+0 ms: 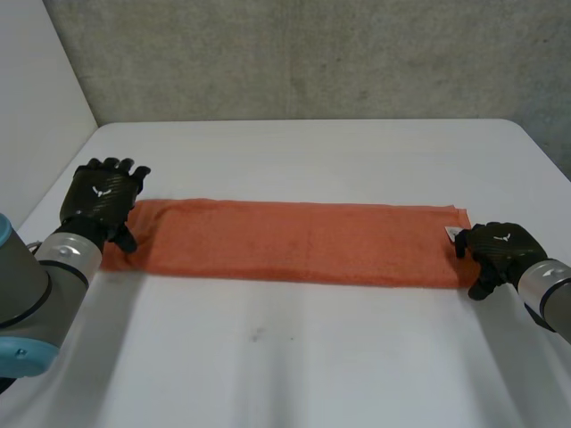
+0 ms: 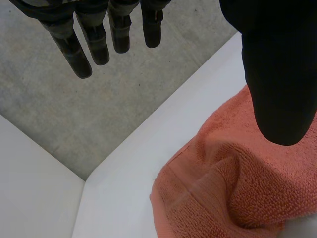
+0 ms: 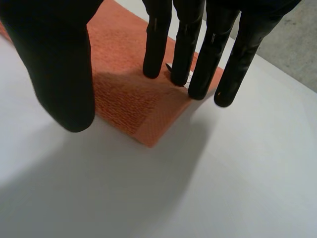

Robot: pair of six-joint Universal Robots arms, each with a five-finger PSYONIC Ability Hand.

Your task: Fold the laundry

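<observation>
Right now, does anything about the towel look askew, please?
Yes: the orange towel is rumpled into a raised fold beside the left hand; its end at the right hand lies flat.

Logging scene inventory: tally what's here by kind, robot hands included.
Orange towel: 1
Robot hands: 2 (left robot hand, right robot hand)
White table: 1
Total: 4

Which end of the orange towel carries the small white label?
The towel end at the right hand; the white label sits there. The left hand's end is plain orange.
</observation>
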